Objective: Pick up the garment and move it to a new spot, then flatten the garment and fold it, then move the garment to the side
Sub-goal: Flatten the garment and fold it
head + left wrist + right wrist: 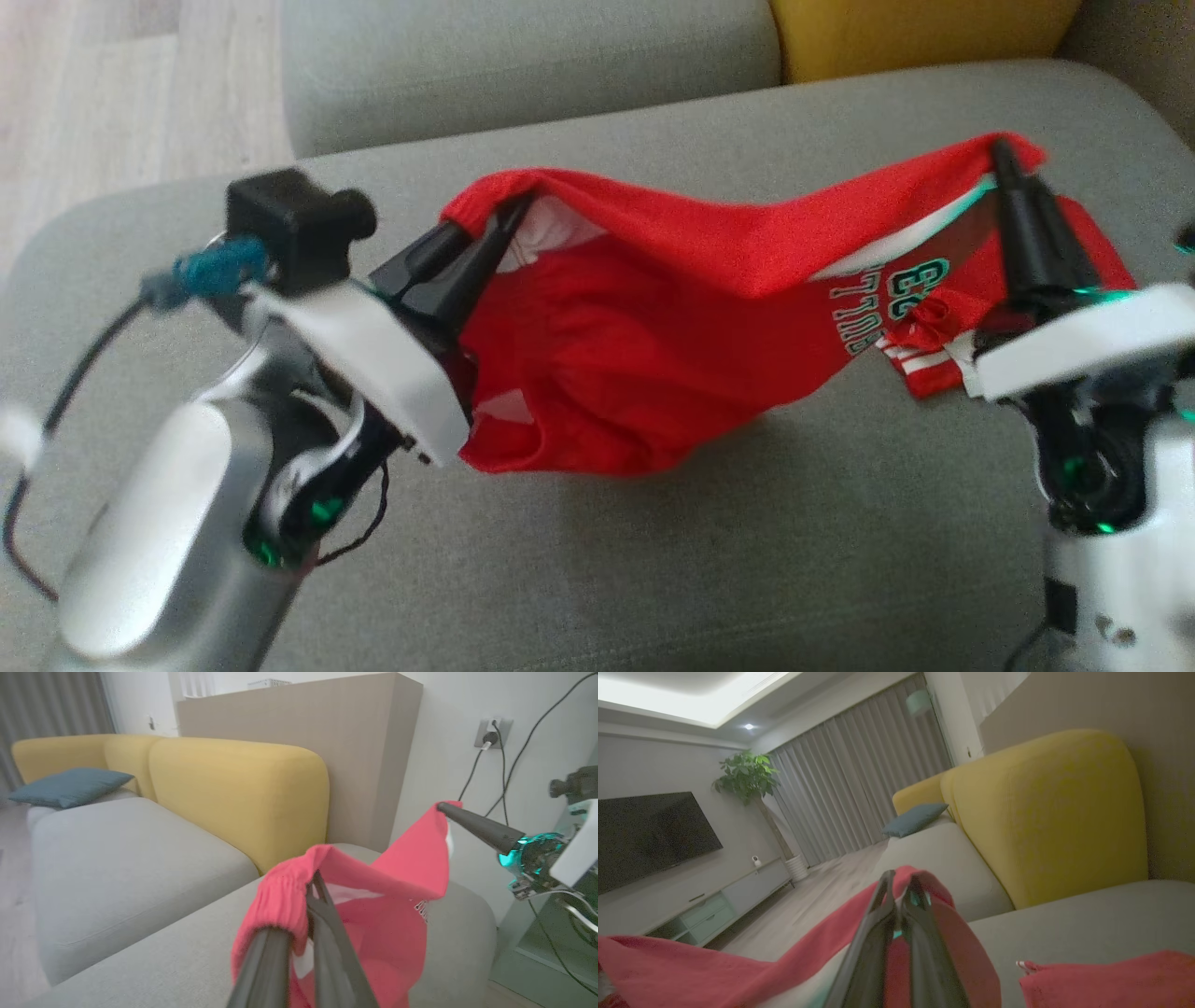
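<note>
Left gripper point(499, 213) and right gripper point(1001, 149) both pinched shut on red garment point(653, 345), hanging stretched between them over sofa point(653, 560).

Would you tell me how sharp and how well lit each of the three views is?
Head view: even light, slight blur, the garment lettering smeared, a soft shadow under it on the sofa seat. Left wrist view: bright, the left gripper out of focus near the lens. Right wrist view: dim and grainy, the ceiling light glaring.
</note>
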Motion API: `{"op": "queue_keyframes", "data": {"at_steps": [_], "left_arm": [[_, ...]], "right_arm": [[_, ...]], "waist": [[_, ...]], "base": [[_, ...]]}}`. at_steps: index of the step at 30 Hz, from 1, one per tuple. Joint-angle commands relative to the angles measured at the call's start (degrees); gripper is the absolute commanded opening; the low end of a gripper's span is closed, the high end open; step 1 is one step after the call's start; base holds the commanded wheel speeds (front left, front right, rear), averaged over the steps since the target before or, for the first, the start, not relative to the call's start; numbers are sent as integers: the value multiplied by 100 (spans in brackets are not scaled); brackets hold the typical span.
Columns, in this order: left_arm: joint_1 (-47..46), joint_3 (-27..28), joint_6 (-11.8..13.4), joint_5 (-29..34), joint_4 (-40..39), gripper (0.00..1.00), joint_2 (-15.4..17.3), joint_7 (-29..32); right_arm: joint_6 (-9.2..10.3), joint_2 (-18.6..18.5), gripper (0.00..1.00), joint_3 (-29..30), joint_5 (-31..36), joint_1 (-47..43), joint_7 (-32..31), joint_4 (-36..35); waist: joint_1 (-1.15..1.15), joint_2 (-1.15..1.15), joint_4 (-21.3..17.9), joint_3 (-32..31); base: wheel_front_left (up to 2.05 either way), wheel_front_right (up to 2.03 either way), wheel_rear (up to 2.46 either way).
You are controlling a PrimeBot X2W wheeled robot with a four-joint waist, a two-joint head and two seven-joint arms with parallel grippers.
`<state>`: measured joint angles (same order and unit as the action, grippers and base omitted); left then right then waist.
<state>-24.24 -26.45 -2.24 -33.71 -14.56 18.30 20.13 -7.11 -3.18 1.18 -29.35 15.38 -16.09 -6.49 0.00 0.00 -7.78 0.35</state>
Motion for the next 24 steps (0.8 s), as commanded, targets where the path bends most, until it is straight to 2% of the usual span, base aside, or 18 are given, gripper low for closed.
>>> {"op": "queue_keyframes", "data": {"at_steps": [1, 5, 7, 10, 12, 17, 20, 24], "left_arm": [[-637, 257, -76, -298, 34, 0, 155, 334], [-1370, 264, -216, -490, 557, 0, 227, 799], [-2069, 210, -335, -361, 1022, 0, 329, 942], [-3220, 261, -410, -171, 1937, 0, 234, 765], [-4062, 382, -383, 92, 2583, 0, 54, 299], [-5634, 604, -183, 741, 4050, 0, -404, -1502], [-6022, 573, -197, 904, 4749, 0, -634, -2342], [-5972, 283, -380, 951, 5600, 0, -868, -2908]], "right_arm": [[-37, 30, 0, -182, -106, 594, -274, -24], [-37, 30, 0, -232, -330, 1327, -501, 467], [-37, 30, 0, -236, -357, 2047, -542, 968], [-37, 30, 0, -301, -212, 3376, -230, 1917], [-37, 30, 0, -349, 1, 4307, 275, 2538], [-37, 30, 0, -390, 79, 6001, 1899, 3948], [-37, 30, 0, -573, -139, 6418, 2492, 4663], [-37, 30, 0, -1022, -620, 6440, 2624, 5585]], "waist": [[0, 0, -55, 248], [0, 0, -106, 668], [0, 0, -144, 1046], [0, 0, -185, 1589], [0, 0, -165, 1962], [0, 0, -81, 2542], [0, 0, -16, 2760], [0, 0, 80, 3010]], "base": [[0, 0, 0], [0, 0, 0], [0, 0, 0], [0, 0, 0], [0, 0, 0], [0, 0, 0], [0, 0, 0], [0, 0, 0]]}}
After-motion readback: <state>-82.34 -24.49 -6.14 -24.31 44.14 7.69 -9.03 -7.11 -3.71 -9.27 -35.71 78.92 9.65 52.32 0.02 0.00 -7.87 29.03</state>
